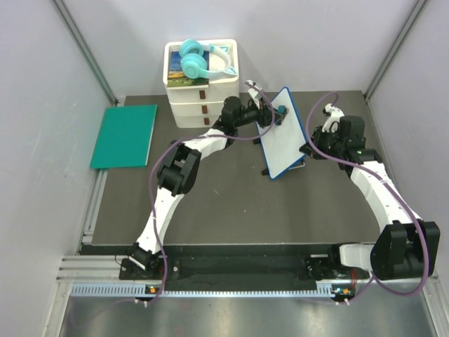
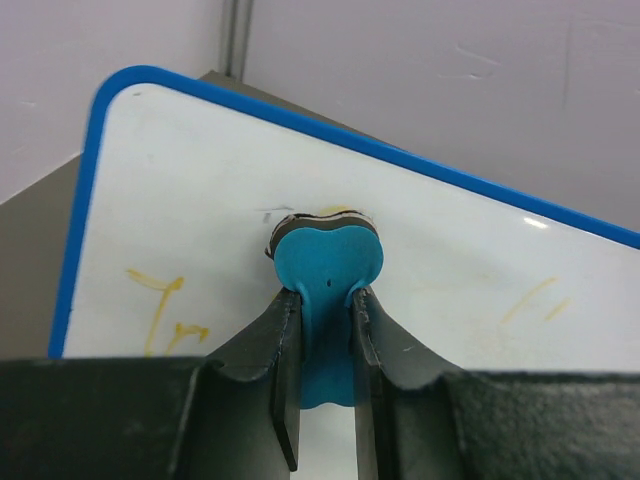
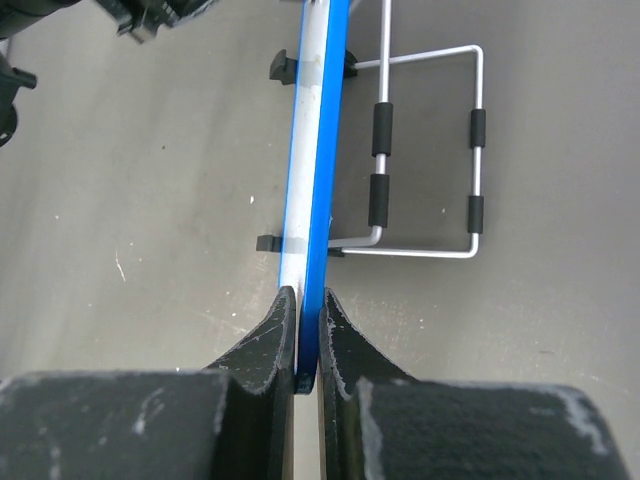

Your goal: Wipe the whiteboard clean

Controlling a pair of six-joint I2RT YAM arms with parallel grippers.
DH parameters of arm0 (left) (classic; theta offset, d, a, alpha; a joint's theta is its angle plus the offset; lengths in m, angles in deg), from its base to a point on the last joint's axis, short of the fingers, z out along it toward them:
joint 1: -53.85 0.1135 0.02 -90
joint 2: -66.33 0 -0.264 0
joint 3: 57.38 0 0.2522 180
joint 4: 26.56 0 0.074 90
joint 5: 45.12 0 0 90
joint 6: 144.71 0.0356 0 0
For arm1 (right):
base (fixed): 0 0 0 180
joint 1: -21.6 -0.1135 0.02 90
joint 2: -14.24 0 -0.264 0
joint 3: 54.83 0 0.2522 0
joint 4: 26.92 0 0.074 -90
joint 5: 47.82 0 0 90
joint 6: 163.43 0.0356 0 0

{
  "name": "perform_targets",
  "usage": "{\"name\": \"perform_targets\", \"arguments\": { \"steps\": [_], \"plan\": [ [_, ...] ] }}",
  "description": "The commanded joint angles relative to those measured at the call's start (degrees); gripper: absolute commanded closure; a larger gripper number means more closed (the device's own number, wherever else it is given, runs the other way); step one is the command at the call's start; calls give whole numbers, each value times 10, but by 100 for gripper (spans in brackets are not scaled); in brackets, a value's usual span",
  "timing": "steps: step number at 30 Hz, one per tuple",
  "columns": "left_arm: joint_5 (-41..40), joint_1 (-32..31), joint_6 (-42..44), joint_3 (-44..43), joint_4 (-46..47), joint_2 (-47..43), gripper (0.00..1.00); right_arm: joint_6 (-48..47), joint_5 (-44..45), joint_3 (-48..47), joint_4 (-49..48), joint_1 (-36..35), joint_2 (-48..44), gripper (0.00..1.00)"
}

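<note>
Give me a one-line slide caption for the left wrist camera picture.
Left gripper holds a blue eraser against the whiteboard, faint yellow scribbles left to wipe.

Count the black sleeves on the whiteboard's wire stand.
4, all on the wire stand: left-upper sleeve, left-lower sleeve, right-upper sleeve, right-lower sleeve, as the right wrist view shows. The whiteboard may hide others.
</note>
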Motion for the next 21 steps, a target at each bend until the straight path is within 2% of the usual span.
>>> {"name": "perform_targets", "arguments": {
  "steps": [1, 5, 6, 11, 14, 17, 21],
  "plan": [
    [90, -56, 11, 18, -12, -38, 100, -59, -89, 31, 124, -36, 44, 100],
    [51, -55, 35, 11, -47, -38, 100, -61, -89, 29, 125, -35, 45, 100],
    [5, -54, 43, 3, -62, -36, 100, -61, -89, 29, 125, -36, 45, 100],
    [-98, -48, 60, -57, -95, -8, 100, -62, -89, 28, 126, -36, 46, 100],
    [-128, -42, 32, -97, -89, 14, 100, -63, -91, 27, 124, -36, 45, 100],
    [-153, -39, 7, -94, -28, 19, 100, -64, -95, 26, 126, -35, 45, 100],
    [-180, -39, 5, -100, -7, 19, 100, -65, -94, 26, 128, -36, 44, 100]
  ]
}}
